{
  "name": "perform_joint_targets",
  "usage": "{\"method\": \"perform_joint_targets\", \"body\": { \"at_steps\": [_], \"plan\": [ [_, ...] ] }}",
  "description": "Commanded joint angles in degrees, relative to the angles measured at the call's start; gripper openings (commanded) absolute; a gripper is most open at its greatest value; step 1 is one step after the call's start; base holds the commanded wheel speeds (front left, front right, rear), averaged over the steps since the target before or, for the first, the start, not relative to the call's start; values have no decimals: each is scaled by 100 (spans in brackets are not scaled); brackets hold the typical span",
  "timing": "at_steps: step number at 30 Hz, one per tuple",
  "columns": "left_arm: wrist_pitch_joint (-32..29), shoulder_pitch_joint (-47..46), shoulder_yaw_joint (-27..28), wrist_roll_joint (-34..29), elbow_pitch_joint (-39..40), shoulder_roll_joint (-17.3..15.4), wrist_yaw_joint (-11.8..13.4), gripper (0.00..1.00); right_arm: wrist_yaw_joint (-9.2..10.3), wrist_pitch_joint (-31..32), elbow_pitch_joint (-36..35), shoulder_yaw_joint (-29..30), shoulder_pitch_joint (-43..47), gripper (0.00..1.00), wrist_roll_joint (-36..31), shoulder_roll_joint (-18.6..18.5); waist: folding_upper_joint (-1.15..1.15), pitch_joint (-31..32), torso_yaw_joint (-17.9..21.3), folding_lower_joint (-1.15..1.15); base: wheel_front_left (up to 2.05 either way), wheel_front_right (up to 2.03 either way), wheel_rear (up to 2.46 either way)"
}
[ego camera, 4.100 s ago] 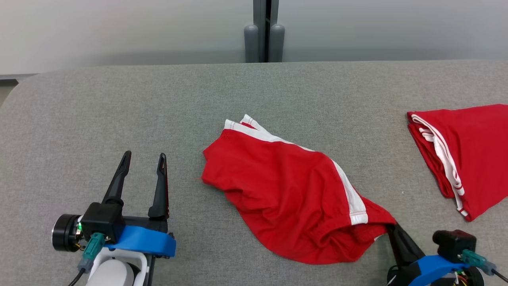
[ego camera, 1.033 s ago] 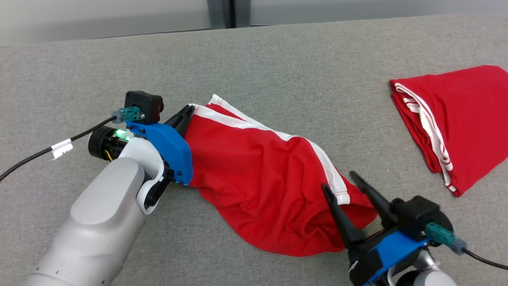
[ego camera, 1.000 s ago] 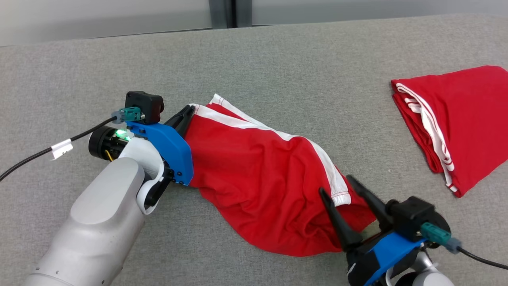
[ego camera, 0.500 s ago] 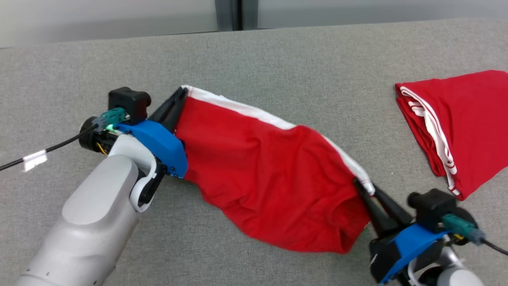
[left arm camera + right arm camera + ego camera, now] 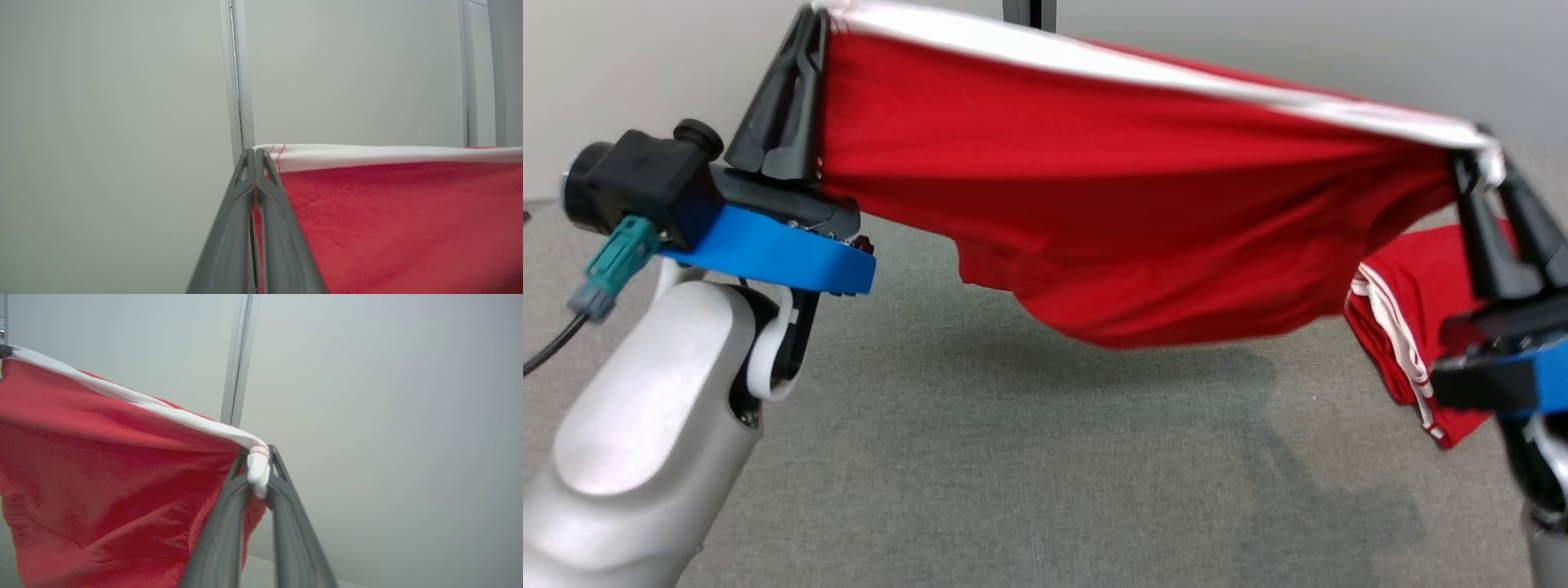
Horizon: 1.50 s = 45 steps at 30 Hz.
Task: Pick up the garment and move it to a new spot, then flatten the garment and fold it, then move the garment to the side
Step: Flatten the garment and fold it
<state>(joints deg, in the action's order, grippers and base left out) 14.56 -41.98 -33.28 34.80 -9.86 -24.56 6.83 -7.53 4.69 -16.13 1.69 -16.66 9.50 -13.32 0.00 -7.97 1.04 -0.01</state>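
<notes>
Now left pincer (image 5: pixel 809 20) and right pincer (image 5: pixel 1482 147) clamp the garment (image 5: pixel 1135 204) above the table (image 5: pixel 1013 474); next, lay it elsewhere.

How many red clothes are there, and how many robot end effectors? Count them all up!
Red fabric garments with white trim: 2 (hanging garment, folded garment)
Black two-fingered end effectors: 2 (left end effector, right end effector)
Total: 4
</notes>
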Motion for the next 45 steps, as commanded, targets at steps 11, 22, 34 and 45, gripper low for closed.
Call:
{"method": "perform_joint_targets", "body": {
  "at_steps": [11,22,34,45],
  "plan": [
    [-526,-302,169,-510,1663,-395,741,0,4,225,92,10,-1571,0,384,-370,0,251,-3,1,0,0,0],
    [-249,-1424,102,-348,-169,172,158,0,4,-144,1849,-601,-3342,0,713,-376,0,-661,66,1,0,0,0],
    [64,-2351,960,-1011,-2600,1062,-388,0,4,-1569,5201,-1207,-4958,0,807,576,0,-1428,159,1,0,0,0],
    [68,-1168,1948,-1324,-3742,1732,-624,0,4,-1991,7225,-2068,-4256,0,1350,995,0,-1699,146,1,0,0,0]
  ]
}}
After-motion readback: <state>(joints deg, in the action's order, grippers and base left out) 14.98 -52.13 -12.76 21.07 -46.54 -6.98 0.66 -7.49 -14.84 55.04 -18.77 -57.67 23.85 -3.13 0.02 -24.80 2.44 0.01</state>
